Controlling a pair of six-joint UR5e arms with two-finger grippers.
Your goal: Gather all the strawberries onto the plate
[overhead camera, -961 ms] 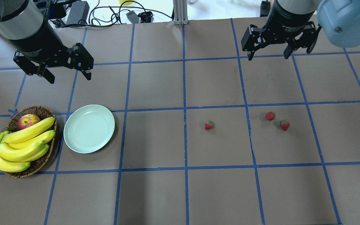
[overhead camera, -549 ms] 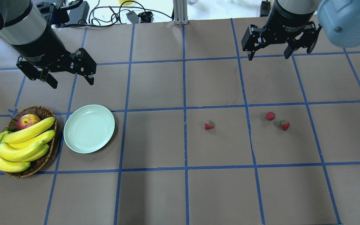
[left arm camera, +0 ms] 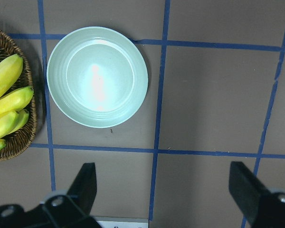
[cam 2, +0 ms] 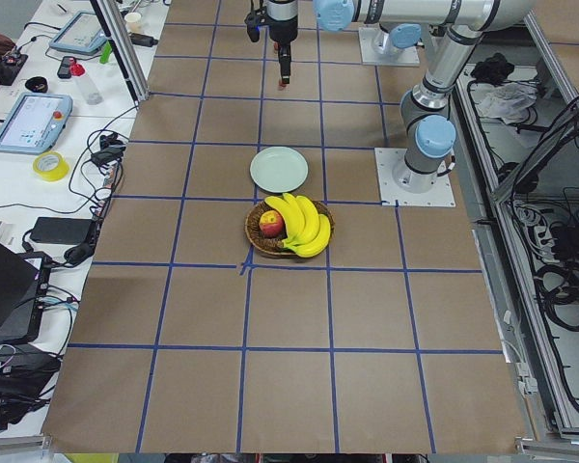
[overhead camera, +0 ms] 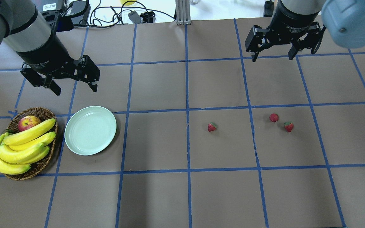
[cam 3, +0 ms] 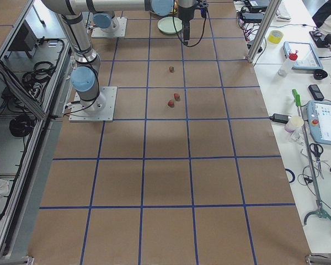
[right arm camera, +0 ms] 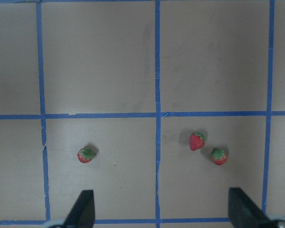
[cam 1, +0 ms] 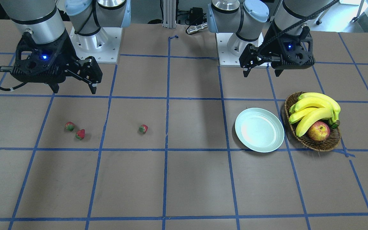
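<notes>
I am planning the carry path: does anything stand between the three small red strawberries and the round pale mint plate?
Nothing visible does. Only bare brown table paper lies between the small red strawberries and the round pale mint plate; the brown wicker basket sits beyond the plate.

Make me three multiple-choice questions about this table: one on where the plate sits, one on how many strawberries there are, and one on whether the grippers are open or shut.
1. Where is the plate?
A. right beside the basket
B. stacked on the basket
C. at the middle of the table

2. How many strawberries lie on the table?
A. two
B. three
C. five

3. How do the left gripper and the right gripper stand?
A. both open
B. both shut
C. one shut on a berry

Answers: 1 A, the plate's rim sits close to the basket; 2 B, one lies alone and two lie paired; 3 A, both wrist views show fingers wide apart with nothing between.
</notes>
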